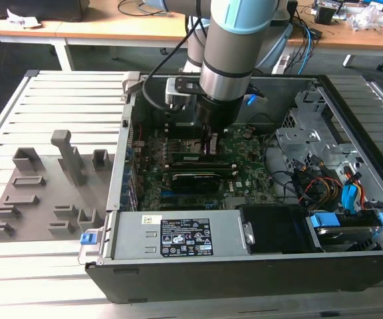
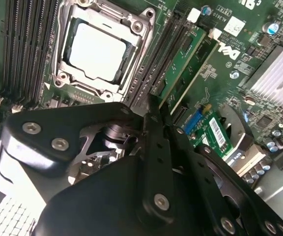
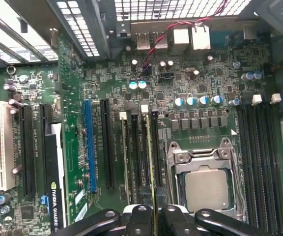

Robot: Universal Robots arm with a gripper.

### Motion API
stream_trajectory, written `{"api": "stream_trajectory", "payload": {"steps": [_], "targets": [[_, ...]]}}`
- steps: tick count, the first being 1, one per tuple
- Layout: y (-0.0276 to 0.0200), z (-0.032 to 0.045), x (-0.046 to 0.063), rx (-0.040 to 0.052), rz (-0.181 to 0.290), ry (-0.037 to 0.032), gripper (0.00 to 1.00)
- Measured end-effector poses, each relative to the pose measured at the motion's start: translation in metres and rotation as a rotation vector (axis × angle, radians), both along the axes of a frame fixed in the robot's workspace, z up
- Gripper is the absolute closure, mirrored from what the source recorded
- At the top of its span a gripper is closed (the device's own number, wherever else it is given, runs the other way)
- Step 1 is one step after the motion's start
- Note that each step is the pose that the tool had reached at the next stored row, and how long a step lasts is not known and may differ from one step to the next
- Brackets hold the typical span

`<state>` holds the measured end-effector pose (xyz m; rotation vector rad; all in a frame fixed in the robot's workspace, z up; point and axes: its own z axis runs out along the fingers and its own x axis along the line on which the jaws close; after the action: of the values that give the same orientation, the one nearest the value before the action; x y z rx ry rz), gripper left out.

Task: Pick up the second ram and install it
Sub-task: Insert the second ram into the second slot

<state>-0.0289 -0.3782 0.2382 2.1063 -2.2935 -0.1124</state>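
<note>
Your arm reaches down into the open computer case (image 1: 351, 113), with the gripper (image 1: 211, 141) low over the green motherboard (image 1: 245, 179), just beside the processor socket (image 3: 204, 184).

In the first wrist view the gripper (image 3: 154, 216) has its fingers (image 3: 140, 219) drawn close together on a thin green edge running away from them along a slot. That edge is the second ram (image 3: 149, 162), seen end-on and held upright at the bank of memory slots (image 3: 136, 152) next to the socket. The jaws are narrow and pinched on the stick. Whether it is in the slot at all yet or still just above it, you cannot tell from this angle.

In the second wrist view the gripper (image 2: 154, 110) sits over the slots beside the socket (image 2: 98, 49), and a green memory stick (image 2: 183, 59) stands in a neighbouring slot just past it; it may be the first one, though the black gripper body hides much of that area.

A black graphics card (image 1: 195, 179) sits on the board nearer the exterior view's bottom. On the exterior view's left, a grey parts holder (image 1: 42, 193) lies on the slatted table (image 1: 58, 100), well apart from the case.
</note>
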Motion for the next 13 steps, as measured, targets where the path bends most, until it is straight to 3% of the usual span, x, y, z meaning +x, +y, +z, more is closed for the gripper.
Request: {"api": "stream_trajectory", "payload": {"steps": [5, 13], "targets": [[0.0000, -0.0085, -0.0012, 0.0001, 0.000, 0.0000, 0.86], [0.0002, -0.0121, -0.0020, -0.0001, 0.000, 0.0001, 0.86]]}}
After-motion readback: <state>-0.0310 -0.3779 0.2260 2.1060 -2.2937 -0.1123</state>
